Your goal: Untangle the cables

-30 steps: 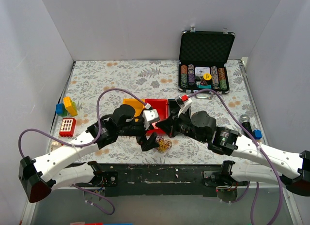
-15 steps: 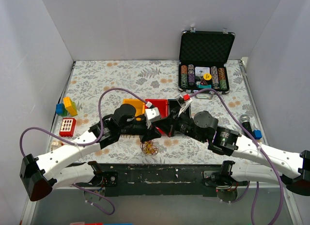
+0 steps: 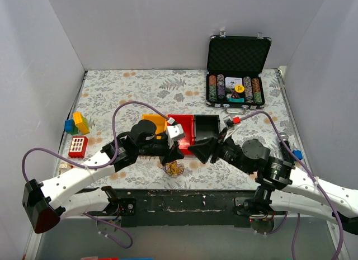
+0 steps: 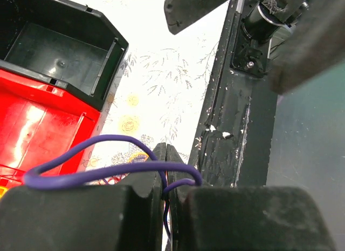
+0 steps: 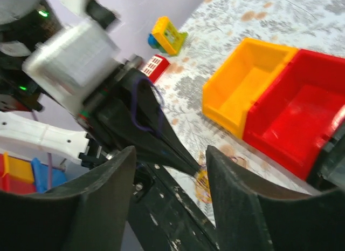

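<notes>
The cables (image 3: 174, 168) lie as a small yellow, red and dark tangle on the flowered table, close to its front edge. My left gripper (image 3: 174, 158) stands right over them. In the left wrist view its jaws (image 4: 166, 148) are shut, with a thin purple strand (image 4: 108, 167) pinched between them and looping over the fingers. My right gripper (image 3: 197, 151) is open just right of the tangle, holding nothing. The right wrist view shows its wide-apart fingers (image 5: 108, 181) framing the left gripper's tip and the yellow tangle (image 5: 202, 182).
A yellow bin (image 3: 155, 123), a red bin (image 3: 182, 126) and a black bin (image 3: 206, 126) stand just behind the grippers. An open case of poker chips (image 3: 238, 64) is at the back right. Toy blocks (image 3: 77, 124) lie at the left. The black front rail (image 3: 184, 198) runs close below the tangle.
My left gripper has shut on a purple strand. My right gripper has opened and pulled back to the right. The tangle has shifted left.
</notes>
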Controlling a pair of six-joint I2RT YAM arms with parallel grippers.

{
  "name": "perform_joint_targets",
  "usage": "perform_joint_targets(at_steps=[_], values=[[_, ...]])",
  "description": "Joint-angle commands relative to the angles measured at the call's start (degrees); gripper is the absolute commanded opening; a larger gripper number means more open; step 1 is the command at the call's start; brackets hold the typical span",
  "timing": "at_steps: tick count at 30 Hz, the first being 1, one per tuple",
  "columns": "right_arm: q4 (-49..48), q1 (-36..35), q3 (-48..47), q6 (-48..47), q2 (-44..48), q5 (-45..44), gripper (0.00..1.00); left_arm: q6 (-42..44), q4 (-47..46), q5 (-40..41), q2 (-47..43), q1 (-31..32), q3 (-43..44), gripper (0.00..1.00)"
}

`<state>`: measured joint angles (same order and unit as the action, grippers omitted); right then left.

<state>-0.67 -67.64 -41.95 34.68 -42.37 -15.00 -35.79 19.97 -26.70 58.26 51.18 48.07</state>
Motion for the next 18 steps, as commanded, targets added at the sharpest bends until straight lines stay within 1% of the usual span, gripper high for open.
perform_joint_targets(at_steps=[1,2,4,8,12,18], values=[[7.1,-0.3,6.4,4.8,3.8,-4.9,0.65,1.6,1.2,1.2,-2.2,-0.2,2.6,0.00],[7.9,-0.3,8.3,6.3,3.8,-4.9,0.66,1.6,1.3,1.3,-2.4,-0.2,2.6,0.00],[6.4,-0.3,12.0,8.8,3.4,-2.8,0.68,1.5,1.5,1.5,-2.4,-0.2,2.7,0.00],[-1.7,-0.3,16.8,10.7,0.8,1.3,0.72,1.6,1.9,1.6,-2.3,-0.4,3.3,0.00],[-8.4,-0.5,18.0,6.2,-2.5,5.6,0.73,1.6,2.4,1.6,-2.1,-0.5,4.0,0.00],[-14.5,-0.5,18.3,2.9,-5.7,8.2,0.73,1.4,2.5,1.1,-1.6,-0.6,4.9,0.00]])
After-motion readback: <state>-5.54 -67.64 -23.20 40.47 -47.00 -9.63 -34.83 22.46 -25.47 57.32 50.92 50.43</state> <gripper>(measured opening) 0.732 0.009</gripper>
